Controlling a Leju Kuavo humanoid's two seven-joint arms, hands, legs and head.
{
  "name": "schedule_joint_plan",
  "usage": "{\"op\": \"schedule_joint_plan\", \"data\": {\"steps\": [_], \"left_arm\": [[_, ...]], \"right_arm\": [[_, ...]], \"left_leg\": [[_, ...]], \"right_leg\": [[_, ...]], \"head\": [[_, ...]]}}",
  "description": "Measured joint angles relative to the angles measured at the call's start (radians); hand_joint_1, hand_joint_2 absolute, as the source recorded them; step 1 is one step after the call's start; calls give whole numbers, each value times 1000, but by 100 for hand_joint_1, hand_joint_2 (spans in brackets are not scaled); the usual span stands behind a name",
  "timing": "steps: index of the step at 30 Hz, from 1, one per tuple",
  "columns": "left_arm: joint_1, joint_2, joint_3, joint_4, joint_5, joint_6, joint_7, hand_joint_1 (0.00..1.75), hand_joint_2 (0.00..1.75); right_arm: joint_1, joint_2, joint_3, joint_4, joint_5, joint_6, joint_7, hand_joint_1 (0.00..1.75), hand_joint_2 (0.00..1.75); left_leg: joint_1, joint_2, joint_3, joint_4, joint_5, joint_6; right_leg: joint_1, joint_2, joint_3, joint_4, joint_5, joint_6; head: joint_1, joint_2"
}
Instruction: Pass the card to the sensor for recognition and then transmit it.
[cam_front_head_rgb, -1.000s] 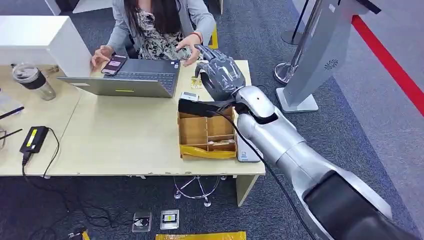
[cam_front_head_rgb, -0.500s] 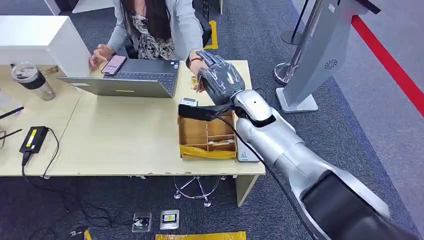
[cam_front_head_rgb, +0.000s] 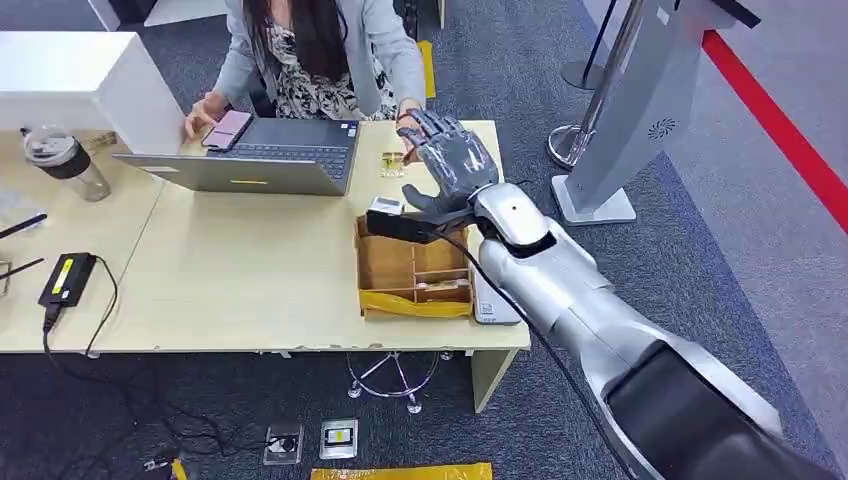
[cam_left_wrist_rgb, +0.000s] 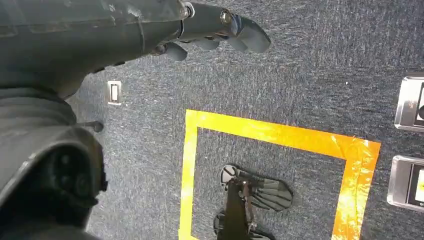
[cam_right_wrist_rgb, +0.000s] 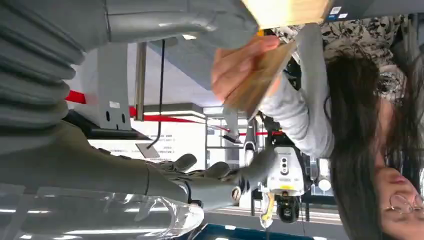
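My right hand (cam_front_head_rgb: 452, 165) is stretched over the far right corner of the table (cam_front_head_rgb: 250, 280), fingers spread, with nothing in it. A seated person's hand (cam_right_wrist_rgb: 239, 65) pinches the tan card (cam_right_wrist_rgb: 264, 75) just beyond my right fingertips. In the head view that person's hand (cam_front_head_rgb: 408, 120) is at my fingertips and the card is hidden. The small white sensor (cam_front_head_rgb: 384, 206) is mounted on my right wrist. My left hand (cam_left_wrist_rgb: 220, 25) hangs over the carpet, fingers loosely extended and holding nothing.
A wooden compartment box (cam_front_head_rgb: 413, 265) sits under my right forearm. A grey laptop (cam_front_head_rgb: 250, 160), a pink phone (cam_front_head_rgb: 228, 128), a tumbler (cam_front_head_rgb: 65, 160) and a black adapter (cam_front_head_rgb: 68, 278) lie to the left. A grey kiosk stand (cam_front_head_rgb: 640, 110) rises to the right of the table.
The person's hand reached to my right hand and took the card. My right fingers went from curled to spread, and the hand drew back slightly.
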Motion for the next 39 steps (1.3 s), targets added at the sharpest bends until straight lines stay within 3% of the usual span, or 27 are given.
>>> {"op": "schedule_joint_plan", "data": {"steps": [4,8,10,11,15,21,27,31,39], "left_arm": [[2,1,0,0,3,3,-2,0,0],[13,2,0,0,26,4,-8,0,0],[30,5,0,0,44,4,-17,0,0],[38,6,0,0,51,4,-17,0,0],[68,20,0,2,77,7,-17,0,0],[69,35,1,2,84,13,-17,0,0],[73,54,2,2,87,7,-15,0,0],[73,66,3,2,105,14,21,0,0],[74,87,11,2,134,56,59,0,0]], "right_arm": [[4,0,0,4,17,10,6,0,0],[4,-1,4,8,126,3,61,0,0],[4,-24,3,-4,167,39,85,0,0],[8,-49,-1,-36,191,91,95,0,0],[63,-159,-35,-250,225,282,137,0,0],[161,-263,-90,-572,176,424,209,0,0],[256,-378,-154,-857,95,467,241,0,0],[328,-440,-187,-1012,13,499,284,0,0],[506,-552,-232,-1288,-94,458,418,0,0]], "left_leg": [[0,0,0,0,0,0],[0,0,0,0,0,0],[0,0,0,0,0,0],[0,0,0,0,0,0],[0,-1,-1,0,0,0],[0,1,1,0,0,0],[0,1,1,0,0,0],[0,1,1,0,0,0],[0,1,1,0,-1,0]], "right_leg": [[0,0,0,0,0,0],[0,0,0,0,0,0],[0,0,0,0,0,0],[0,0,0,-1,0,0],[0,-2,1,-2,0,0],[0,0,1,-3,1,0],[0,0,1,-3,1,0],[0,1,1,-3,1,0],[0,0,1,-3,1,0]], "head": [[0,0],[0,0],[0,0],[-1,0],[1,0],[0,0],[-1,0],[0,0],[-1,0]]}}
